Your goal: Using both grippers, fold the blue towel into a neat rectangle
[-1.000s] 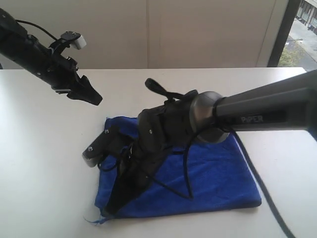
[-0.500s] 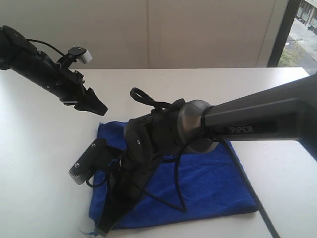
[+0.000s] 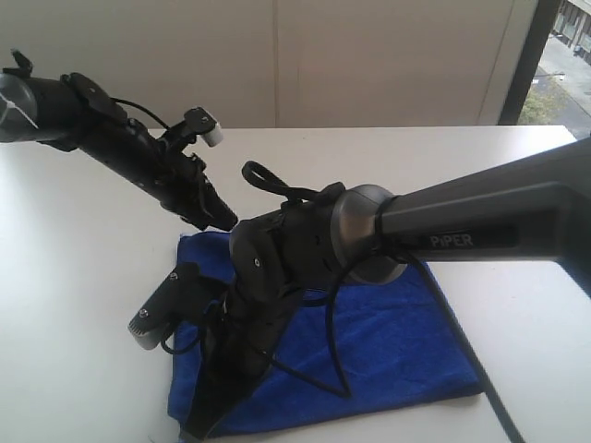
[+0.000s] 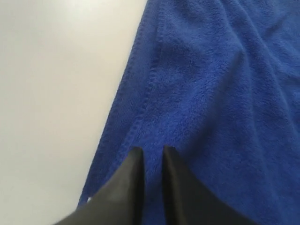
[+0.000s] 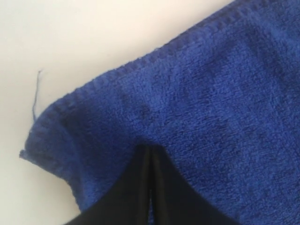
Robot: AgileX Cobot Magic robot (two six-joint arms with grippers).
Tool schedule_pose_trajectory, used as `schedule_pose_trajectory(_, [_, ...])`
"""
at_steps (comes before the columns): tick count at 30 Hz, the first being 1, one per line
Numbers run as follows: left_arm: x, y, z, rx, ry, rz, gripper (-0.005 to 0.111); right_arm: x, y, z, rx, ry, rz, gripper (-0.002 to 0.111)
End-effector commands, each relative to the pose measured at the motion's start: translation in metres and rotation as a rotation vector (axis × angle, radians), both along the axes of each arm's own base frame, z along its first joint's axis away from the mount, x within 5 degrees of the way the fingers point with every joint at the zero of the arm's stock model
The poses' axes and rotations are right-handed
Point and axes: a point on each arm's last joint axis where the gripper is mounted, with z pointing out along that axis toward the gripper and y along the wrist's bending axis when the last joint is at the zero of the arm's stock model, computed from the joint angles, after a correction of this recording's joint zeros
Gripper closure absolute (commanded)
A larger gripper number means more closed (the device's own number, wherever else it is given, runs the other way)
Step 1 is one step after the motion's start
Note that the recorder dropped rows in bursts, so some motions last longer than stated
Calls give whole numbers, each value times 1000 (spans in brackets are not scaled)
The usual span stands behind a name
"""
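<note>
The blue towel [image 3: 397, 341] lies flat on the white table [image 3: 74, 305] as a folded rectangle. My left gripper [image 3: 226, 221] has its tips at the towel's far left corner. In the left wrist view that gripper [image 4: 152, 150] is open by a narrow gap, just above the towel [image 4: 211, 93] beside its stitched hem. My right gripper [image 3: 199, 426] reaches across to the near left corner. In the right wrist view it [image 5: 149, 147] is shut, tips against the towel [image 5: 225, 93] a little inside the corner; I see no fabric between them.
The right arm's thick body and cables [image 3: 305, 249] lie over the towel's left half and hide it. A loose blue thread [image 5: 35, 93] sticks out by the near corner. The table's near edge is close to the towel. A window [image 3: 563, 55] is at far right.
The left arm has swung right and down to the towel's far left corner. A second ago the towel and right gripper slid toward the table's near edge; since then they have barely moved.
</note>
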Motion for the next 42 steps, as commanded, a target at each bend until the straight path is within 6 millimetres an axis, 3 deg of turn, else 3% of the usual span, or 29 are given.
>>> schedule_pose_trajectory(1, [2, -14, -6, 0, -34, 25, 107, -8, -4, -9, -56, 69, 28, 108])
schedule_pose_trajectory(13, [5, -16, -42, 38, 19, 36, 107, -8, -4, -9, -59, 74, 29, 108])
schedule_pose_trajectory(39, [17, -10, -43, 102, -96, 101, 107, -11, -6, -9, -76, 100, 35, 108])
schedule_pose_trajectory(42, [15, -10, -33, 89, -101, 98, 107, -8, -5, -7, -58, 63, 33, 108])
